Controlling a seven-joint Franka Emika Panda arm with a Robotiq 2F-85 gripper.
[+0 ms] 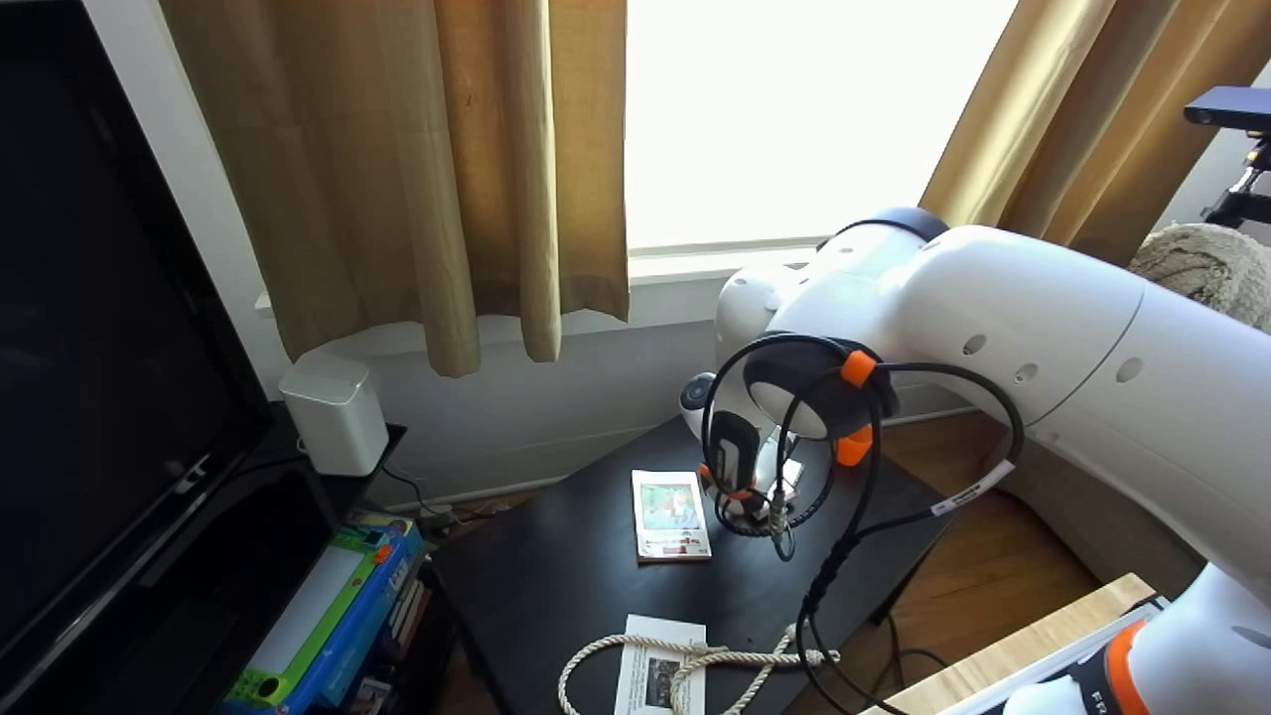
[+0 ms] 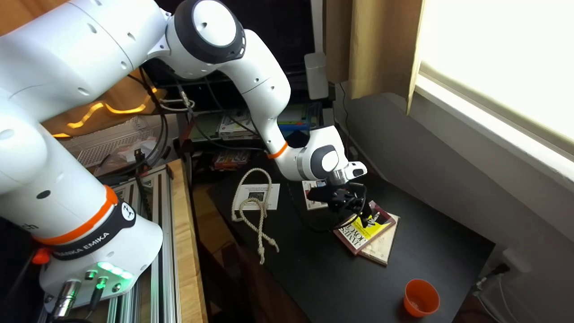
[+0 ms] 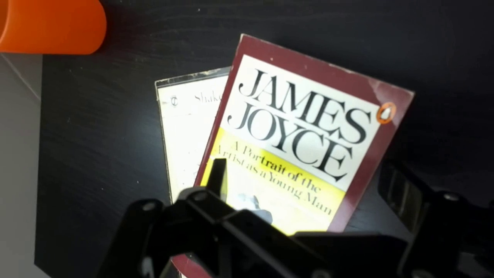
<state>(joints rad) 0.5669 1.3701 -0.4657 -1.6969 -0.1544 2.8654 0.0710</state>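
Wrist view: tool [image 3: 308, 183] spread wide, holding nothing; one finger [image 3: 219, 173] overlaps the Joyce paperback [image 3: 293, 144], the other clears it. Twist to match its skew, then centre. In an exterior view it's atop a pale book [image 2: 382, 246] on the desk [image 2: 323, 269]; stay above that one.

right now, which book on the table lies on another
The James Joyce book; it partly covers the pale book, while the picture-cover book lies apart.
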